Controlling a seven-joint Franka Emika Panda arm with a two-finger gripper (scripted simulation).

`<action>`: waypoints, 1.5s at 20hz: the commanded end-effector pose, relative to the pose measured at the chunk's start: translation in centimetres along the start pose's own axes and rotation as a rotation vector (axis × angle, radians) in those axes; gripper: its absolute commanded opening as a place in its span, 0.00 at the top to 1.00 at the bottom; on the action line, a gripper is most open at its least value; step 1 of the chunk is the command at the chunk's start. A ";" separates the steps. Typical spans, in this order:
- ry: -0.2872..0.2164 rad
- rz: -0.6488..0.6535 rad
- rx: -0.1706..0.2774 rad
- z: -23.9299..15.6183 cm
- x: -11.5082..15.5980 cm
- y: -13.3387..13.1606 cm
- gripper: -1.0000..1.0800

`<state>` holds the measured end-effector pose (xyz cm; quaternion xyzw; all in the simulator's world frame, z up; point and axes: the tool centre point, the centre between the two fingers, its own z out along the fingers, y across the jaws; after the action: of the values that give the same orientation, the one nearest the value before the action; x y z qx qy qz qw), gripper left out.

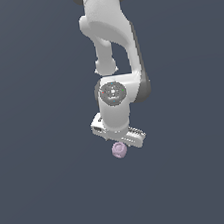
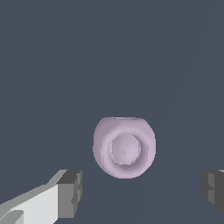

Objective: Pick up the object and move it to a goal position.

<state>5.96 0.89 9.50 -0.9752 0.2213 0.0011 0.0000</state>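
The object [image 1: 119, 151] is a small pale pink-lilac rounded lump with a ring-like mark on top, lying on the dark grey floor. In the exterior view it sits just under the white hand [image 1: 118, 131] of the arm, which points straight down. In the wrist view the object [image 2: 124, 147] lies in line with the gap between the two dark fingertips [image 2: 71, 194], a little off the line that joins them. My gripper [image 2: 142, 192] is open wide and holds nothing. The fingers do not touch the object.
The flat dark grey floor [image 1: 44, 193] fills both views. The white arm [image 1: 108, 29] comes down from the top of the exterior view.
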 end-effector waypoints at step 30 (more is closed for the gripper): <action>0.002 0.048 0.000 5.5 0.5 0.0 1.00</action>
<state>6.41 0.74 4.02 -0.9697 0.2442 -0.0003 0.0003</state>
